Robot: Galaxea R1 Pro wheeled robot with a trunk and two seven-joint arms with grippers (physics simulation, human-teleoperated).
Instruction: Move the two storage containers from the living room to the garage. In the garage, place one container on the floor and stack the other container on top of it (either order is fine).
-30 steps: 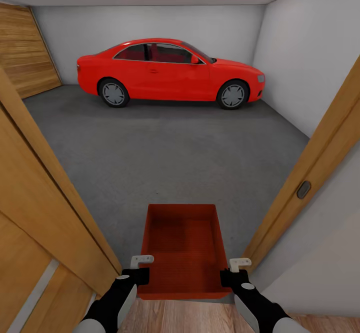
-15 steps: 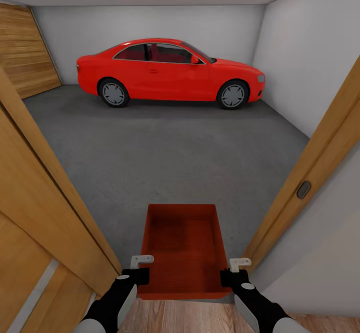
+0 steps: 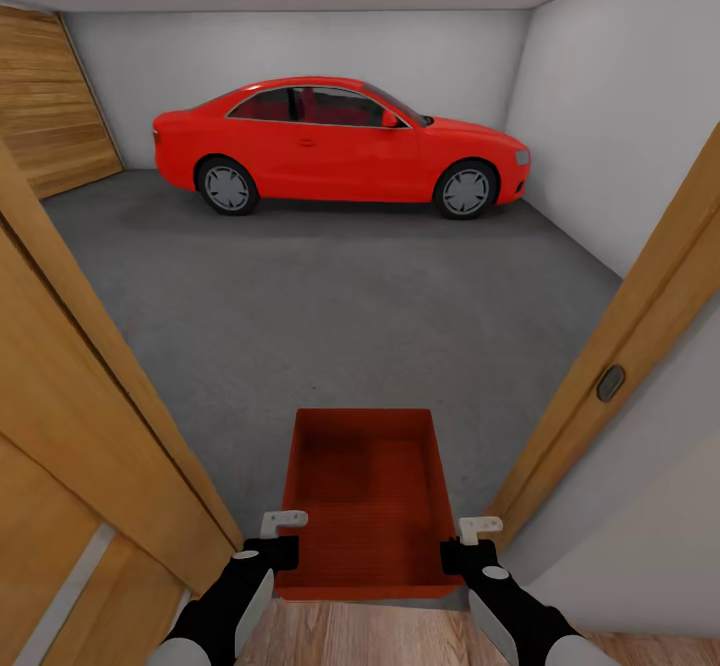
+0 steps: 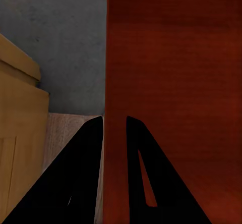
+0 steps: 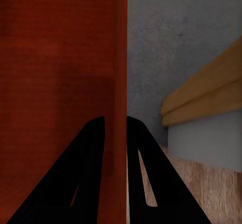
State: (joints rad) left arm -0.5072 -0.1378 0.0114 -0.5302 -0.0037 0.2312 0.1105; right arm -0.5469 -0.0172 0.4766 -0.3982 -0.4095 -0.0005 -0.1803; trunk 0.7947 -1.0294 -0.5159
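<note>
- Garage floor [image 3: 340,306] lies ahead through the doorway; car [image 3: 340,141] parked far.
- Left gripper [image 3: 283,531] and right gripper [image 3: 478,534] each pinch a side wall, keeping the bin [image 3: 362,496] level for carrying.

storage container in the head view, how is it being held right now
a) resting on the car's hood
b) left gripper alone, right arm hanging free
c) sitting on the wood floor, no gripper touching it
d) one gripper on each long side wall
d: the left gripper pinches the left wall of the storage container and the right gripper pinches the right wall, each wrist view showing a thin wall between two fingers.
</note>
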